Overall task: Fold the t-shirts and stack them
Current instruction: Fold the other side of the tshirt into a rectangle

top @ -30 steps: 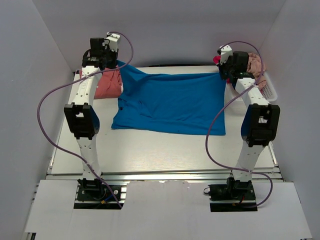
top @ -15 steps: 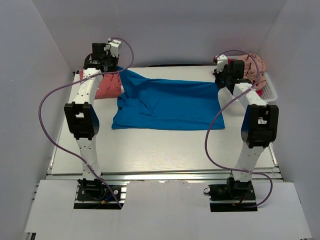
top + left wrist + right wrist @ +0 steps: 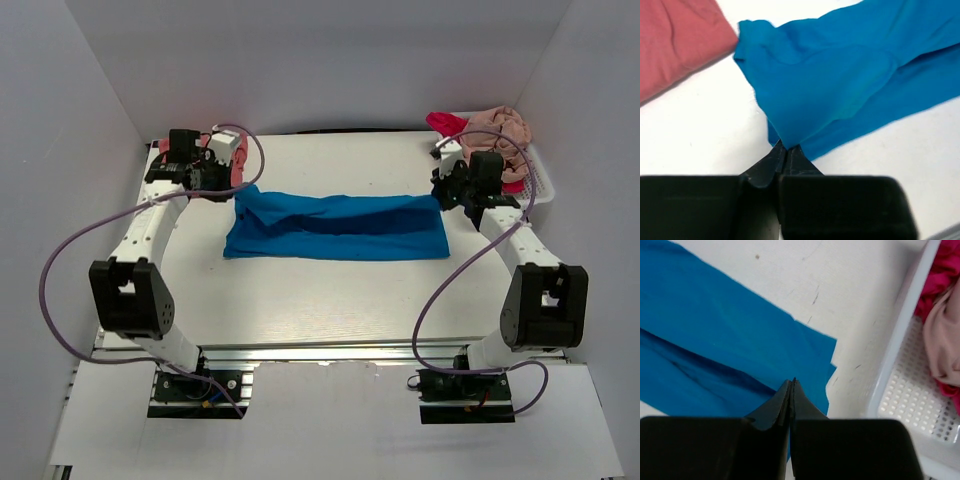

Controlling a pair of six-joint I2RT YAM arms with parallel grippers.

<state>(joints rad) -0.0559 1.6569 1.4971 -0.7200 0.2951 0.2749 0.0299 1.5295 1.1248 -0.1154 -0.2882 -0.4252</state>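
Observation:
The bright blue t-shirt (image 3: 335,228) lies across the table's middle as a long folded band. My left gripper (image 3: 234,186) is shut on its left end, with blue cloth pinched at the fingertips in the left wrist view (image 3: 785,147). My right gripper (image 3: 443,196) is shut at the shirt's right end, tips over the blue cloth (image 3: 791,381). The folded salmon-coral t-shirt (image 3: 675,40) lies at the far left, mostly hidden behind my left wrist in the top view (image 3: 238,166). The beige-pink t-shirt (image 3: 500,125) and magenta-red t-shirt (image 3: 445,122) are bunched in the basket.
The white slotted basket (image 3: 541,182) stands at the far right edge, close beside my right gripper; its rim (image 3: 900,340) runs just right of the shirt's corner. White walls enclose the table on the left, back and right. Purple cables loop from both arms.
Both grippers came down and toward the near side, carrying the blue shirt's far edge over itself. The shirt went from a spread sheet to a narrow folded band.

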